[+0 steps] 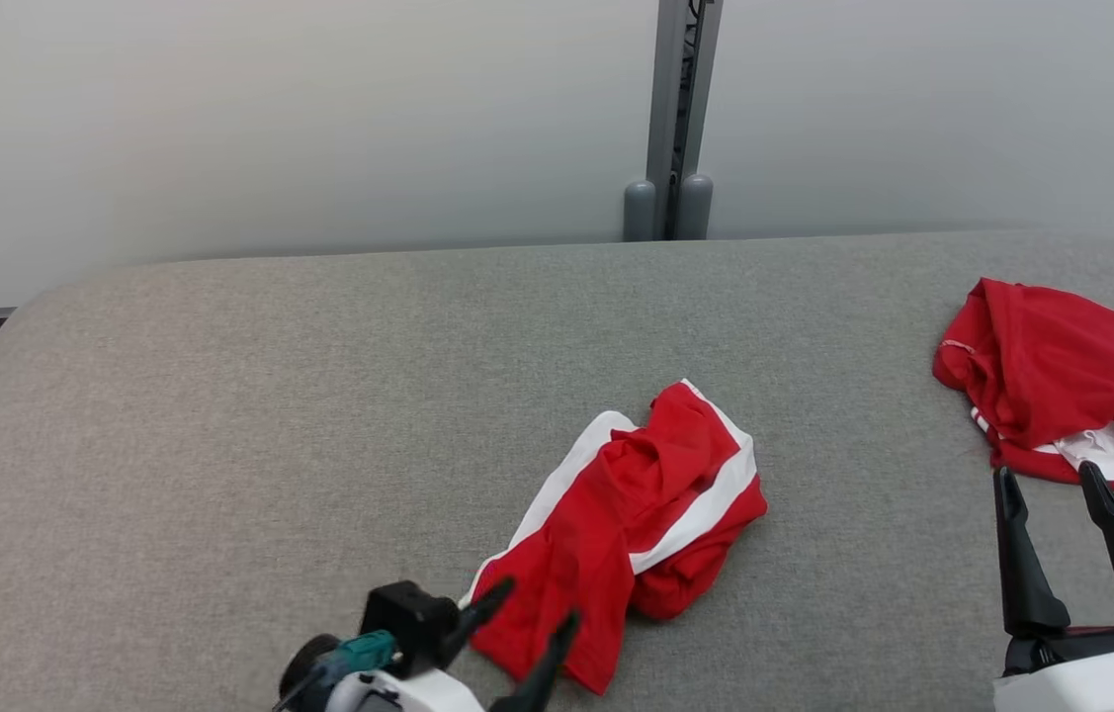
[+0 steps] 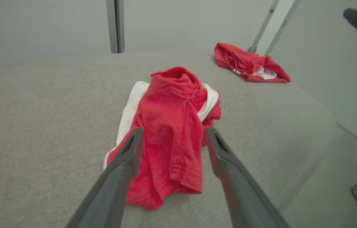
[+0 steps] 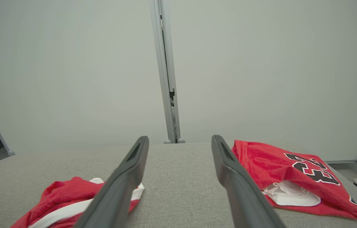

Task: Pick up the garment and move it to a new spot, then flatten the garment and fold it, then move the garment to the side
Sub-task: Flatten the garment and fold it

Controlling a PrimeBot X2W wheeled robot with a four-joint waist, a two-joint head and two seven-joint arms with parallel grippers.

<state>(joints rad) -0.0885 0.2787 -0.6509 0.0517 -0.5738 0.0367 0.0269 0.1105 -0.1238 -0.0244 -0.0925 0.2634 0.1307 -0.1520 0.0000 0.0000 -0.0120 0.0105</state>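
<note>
1. Your left gripper (image 1: pixel 539 605) is spread wide and empty. Its fingers hang above the near end of the shorts (image 1: pixel 645 514); they do not touch the cloth.
2. The shorts lie crumpled mid-table (image 1: pixel 319 396), well apart from the jersey (image 1: pixel 1051 366) at the right edge.
3. The step in hand, I judge, is the first pick. Lower the tips until they press into the fabric, then close.
4. Take a thick fold. The bunched red ridge ahead of the tips looks like a safer hold than the thin hem, which may slip out.
5. Lift straight up before carrying, so the cloth does not drag along the table.
6. Your right gripper (image 1: pixel 1047 475) is also spread and empty, just short of the jersey. Keep it off that.
</note>
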